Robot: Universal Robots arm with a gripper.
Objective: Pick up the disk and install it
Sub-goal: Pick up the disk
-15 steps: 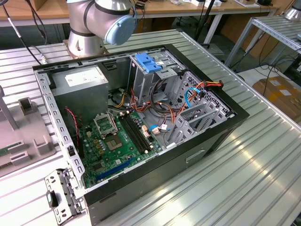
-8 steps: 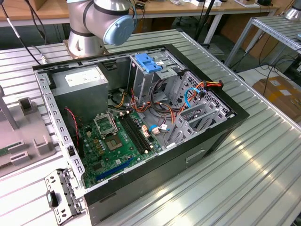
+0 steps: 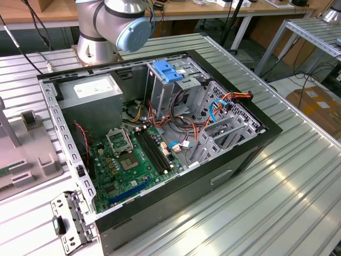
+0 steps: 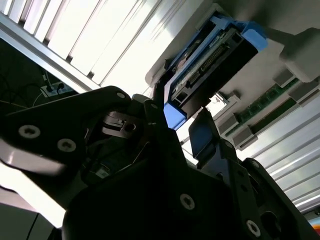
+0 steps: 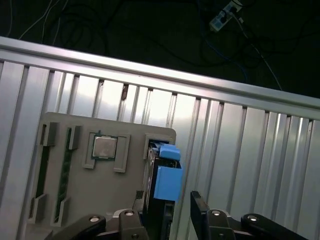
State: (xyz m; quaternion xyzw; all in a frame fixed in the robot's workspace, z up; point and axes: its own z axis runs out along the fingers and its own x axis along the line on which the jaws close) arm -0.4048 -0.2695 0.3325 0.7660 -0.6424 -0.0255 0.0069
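Exterior view high above case (image 3: 213, 188); wrist views (close) share disk (image 4: 214, 66) (image 5: 167, 181)

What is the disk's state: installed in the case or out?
Out: the disk stands on edge in a slot of the grey holder.

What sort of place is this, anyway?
Most likely a robotics lab or test workshop. A robot arm is mounted on a ribbed metal table beside an opened computer case, and wooden workbenches stand behind them.
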